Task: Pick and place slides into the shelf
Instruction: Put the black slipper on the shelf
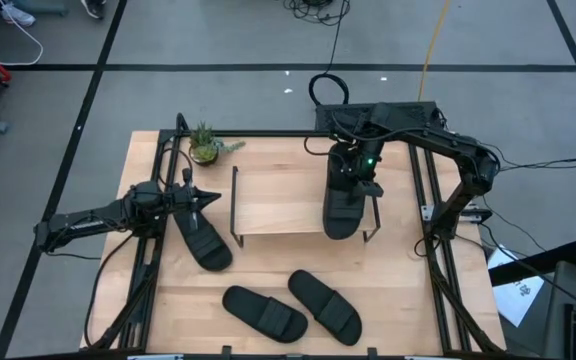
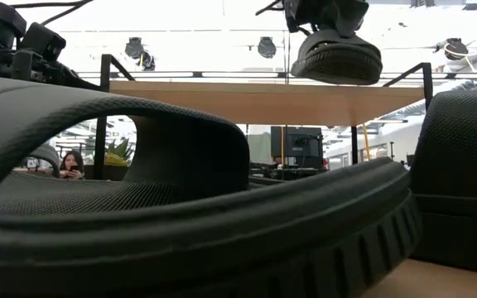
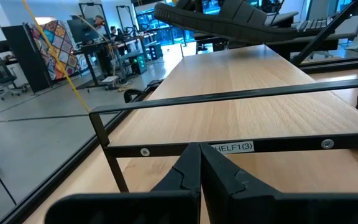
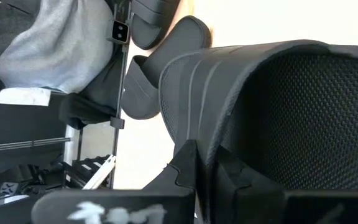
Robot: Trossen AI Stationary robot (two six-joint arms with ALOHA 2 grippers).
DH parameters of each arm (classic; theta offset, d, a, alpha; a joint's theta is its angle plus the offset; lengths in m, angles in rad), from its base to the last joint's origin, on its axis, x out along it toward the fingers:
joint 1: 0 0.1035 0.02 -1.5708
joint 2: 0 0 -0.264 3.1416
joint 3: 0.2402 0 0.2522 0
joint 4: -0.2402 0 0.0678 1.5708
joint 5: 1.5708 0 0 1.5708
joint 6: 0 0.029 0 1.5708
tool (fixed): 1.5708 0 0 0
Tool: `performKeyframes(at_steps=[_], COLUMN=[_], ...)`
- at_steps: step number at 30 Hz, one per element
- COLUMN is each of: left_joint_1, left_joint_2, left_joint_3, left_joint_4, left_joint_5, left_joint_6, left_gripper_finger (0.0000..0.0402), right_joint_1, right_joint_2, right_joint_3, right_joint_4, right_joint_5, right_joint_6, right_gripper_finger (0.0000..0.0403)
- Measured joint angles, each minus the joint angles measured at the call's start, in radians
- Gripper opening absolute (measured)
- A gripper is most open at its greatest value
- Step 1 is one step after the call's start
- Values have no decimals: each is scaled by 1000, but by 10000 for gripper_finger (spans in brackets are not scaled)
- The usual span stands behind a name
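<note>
The right gripper [image 1: 355, 178] is shut on one black slide [image 1: 342, 208] over the right half of the shelf [image 1: 273, 200], a light plank on thin black wire legs. In the low view this slide [image 2: 338, 56] hangs just over the plank [image 2: 247, 91]. The left gripper [image 1: 206, 197] is shut on nothing. It hovers left of the shelf, over the far end of a second slide [image 1: 201, 238] that lies sole down on the table. Two more slides [image 1: 264, 312] [image 1: 325, 305] lie side by side near the table's near edge. My right gripper pinches the slide by the edge of its wide strap [image 4: 229, 134] between the two fingers [image 4: 182, 165], coming from above and pointing down. The slide hangs below the gripper, slightly tilted. I cannot tell whether its sole [image 3: 229, 28] touches the plank.
A small potted plant [image 1: 205, 147] stands at the table's far left, behind the shelf's left corner. The black table frame [image 1: 430, 230] runs along both sides. The shelf's left half [image 1: 263, 190] is bare wood. A near slide [image 2: 180, 207] fills most of the low view.
</note>
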Motion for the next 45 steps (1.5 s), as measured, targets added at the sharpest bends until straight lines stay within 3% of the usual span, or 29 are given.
performKeyframes(at_steps=[7,16,26,39,45], left_joint_1=[0,0,0,0,0], left_joint_2=[0,0,0,0,0], left_joint_3=[0,0,0,0,0], left_joint_4=[0,0,-1,-1,-1], left_joint_5=[0,0,0,0,0], left_joint_6=[0,-1,-2,-3,-7], left_gripper_finger=[3,3,3,3,3], right_joint_1=[6,-8,-7,-7,-7], right_joint_2=[-1,-2,-2,-1,-26], right_joint_3=[-37,-126,-129,-129,-130], right_joint_4=[4,-1,53,93,121], right_joint_5=[84,89,102,136,162], right_joint_6=[29,5,9,85,106], right_gripper_finger=[8,8,15,174,223])
